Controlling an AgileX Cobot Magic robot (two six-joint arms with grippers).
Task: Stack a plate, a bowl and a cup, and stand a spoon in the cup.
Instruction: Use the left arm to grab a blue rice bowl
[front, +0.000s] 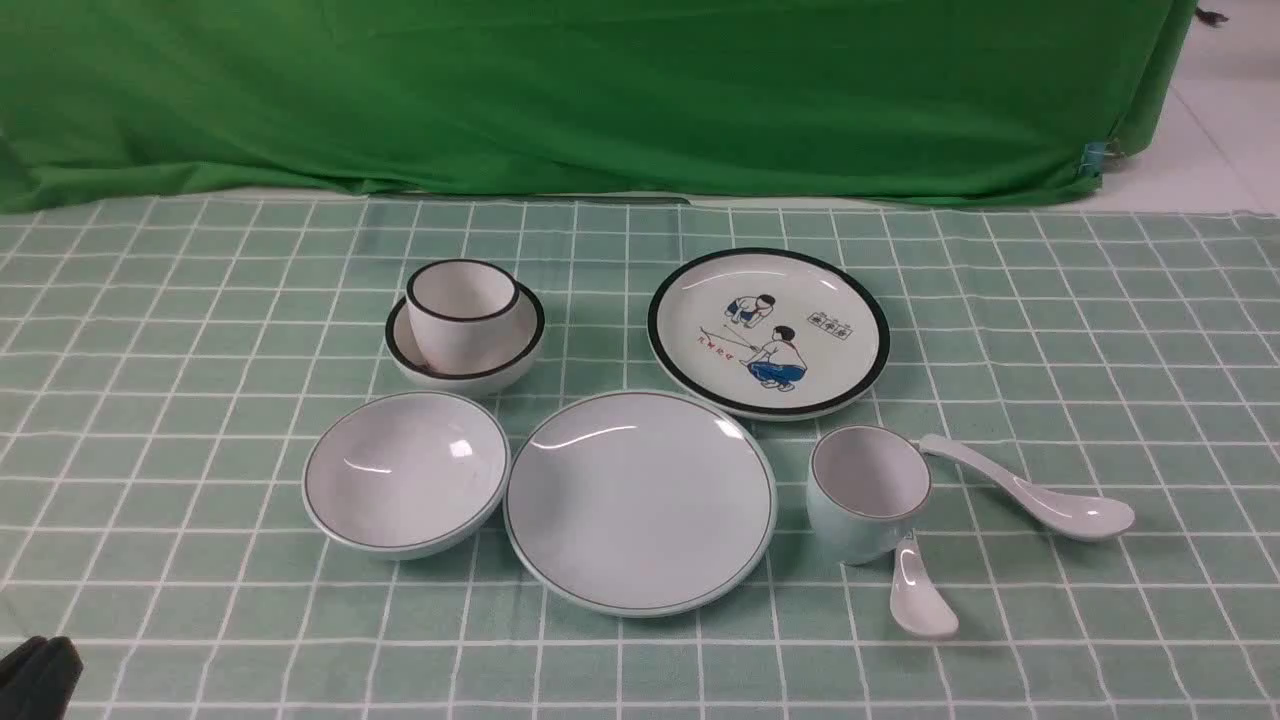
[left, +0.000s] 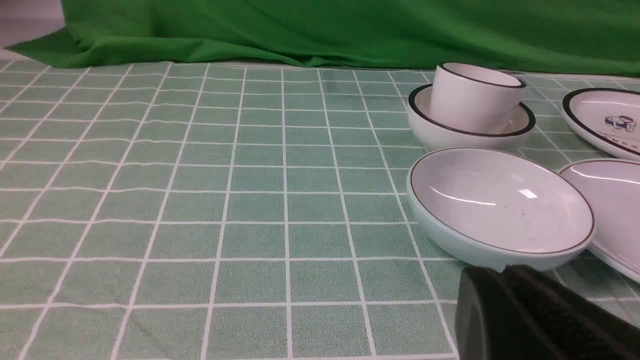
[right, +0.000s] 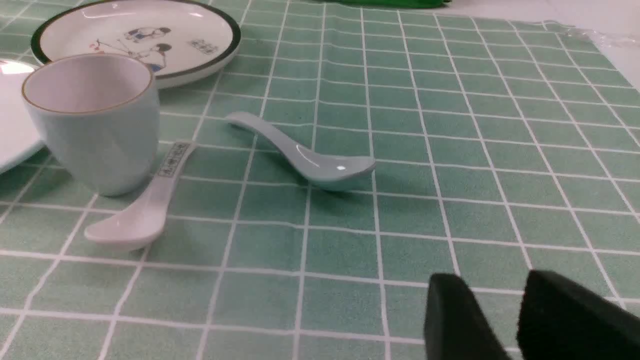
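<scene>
- Pale bluish-white glaze with a thin dark rim line: the plate (front: 640, 500) lies flat and bare on the green checked cloth (front: 200, 450). The left wrist view cuts most of it off.
- Just left of the plate sits the bowl (front: 405, 470), same glaze, shallow and empty. I cannot tell whether the rims touch.
- Just right of the plate stands the cup (front: 868, 495), upright, with a brownish rim line.
- Farther right of the plate lies the spoon (front: 1030, 490), glossy and unmarked, scoop upward.
- The printed spoon (front: 920, 590) has its handle partly hidden behind the cup.
- The left gripper (left: 505, 272) is clamped shut on nothing, near the bowl; the front view shows only a black corner of it.
- The right gripper (right: 492, 282) shows only in its wrist view, fingers parted and empty.
</scene>
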